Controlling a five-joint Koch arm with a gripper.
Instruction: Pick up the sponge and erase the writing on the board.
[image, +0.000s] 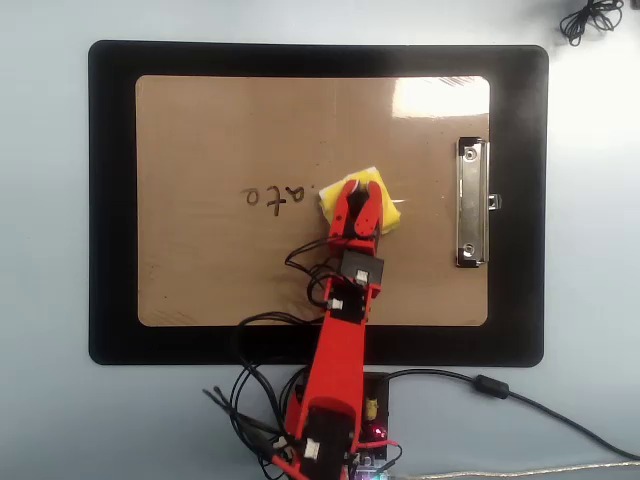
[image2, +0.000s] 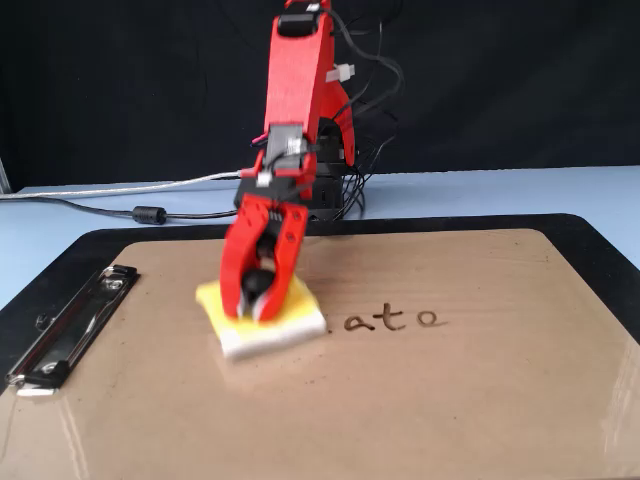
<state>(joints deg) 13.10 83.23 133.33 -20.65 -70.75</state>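
Pale blue counter (image: 40, 240) carrying a black mat (image: 110, 200), on which lies the board (image: 220, 130), a glossy tan clipboard with its silver clip (image: 472, 203) at the right edge in the overhead view and at the lower left in the fixed view. The red arm (image: 335, 370) reaches in from the near edge of the overhead view, trailing black cables (image: 250, 420). The hand (image: 360, 200) points down at the middle of the board with its jaws closed upon the black knob of the sponge (image: 385, 212), which rests flat on the board with its whitish underside down. The writing (image: 275, 196), a few thin dark letters reading roughly "ato", lies just beside the sponge, to its left in the overhead view and to its right in the fixed view (image2: 392, 319); the sponge does not cover them, so the erasing appears only partly done. Risks, as judged: a hold on the small knob alone may let the sponge twist or slip free under sideways drag; too light a pressure could smear the ink instead of lifting it; too heavy a pressure could shift the board on the mat
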